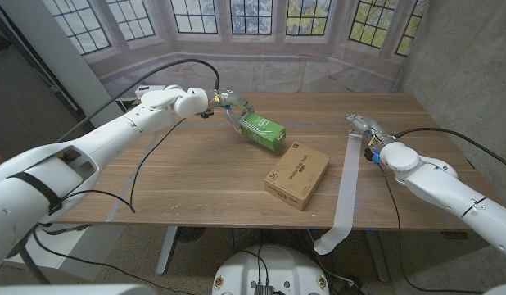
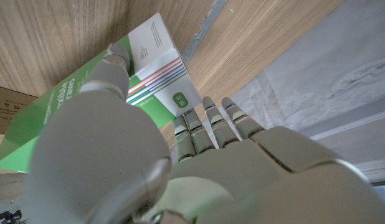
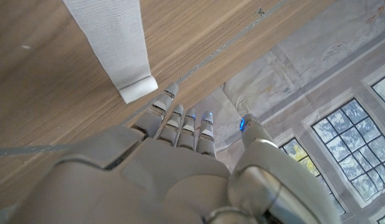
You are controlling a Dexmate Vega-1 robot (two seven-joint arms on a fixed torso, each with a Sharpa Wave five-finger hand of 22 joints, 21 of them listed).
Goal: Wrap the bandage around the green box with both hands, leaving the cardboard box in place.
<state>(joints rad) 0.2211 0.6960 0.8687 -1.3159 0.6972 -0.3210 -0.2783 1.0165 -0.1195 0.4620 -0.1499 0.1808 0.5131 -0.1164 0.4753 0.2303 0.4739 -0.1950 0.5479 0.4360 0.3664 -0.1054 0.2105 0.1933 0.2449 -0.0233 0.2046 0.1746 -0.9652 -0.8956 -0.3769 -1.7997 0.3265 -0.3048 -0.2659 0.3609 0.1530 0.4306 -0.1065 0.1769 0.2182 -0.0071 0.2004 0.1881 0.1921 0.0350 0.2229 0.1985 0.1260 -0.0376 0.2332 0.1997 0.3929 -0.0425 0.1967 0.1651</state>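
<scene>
Head view, nearest first: a white bandage (image 1: 345, 192) lies as a long strip on the right part of the wooden worktop (image 1: 196, 176), its near end hanging over the front edge. Just left of the strip sits the cardboard box (image 1: 297, 174), flat on the wood, with dark print on its lid too small to read. Farther back, near the middle, the green box (image 1: 262, 131) is tilted, one end raised. The left hand (image 1: 224, 105) grips that raised far end. In the left wrist view the thumb (image 2: 111, 65) presses the green face while the other fingers (image 2: 211, 121) reach under the white end panel; the panel carries coloured stripes, a small green square logo and fine print I cannot read, and white lettering runs along the green side, partly covered.

On the far right, the right hand (image 1: 363, 127) stands at the far end of the bandage. The right wrist view shows its fingers (image 3: 180, 121) straight and close together beside the strip's folded end (image 3: 137, 88), thumb apart, holding nothing; whether they touch the strip I cannot tell.
</scene>
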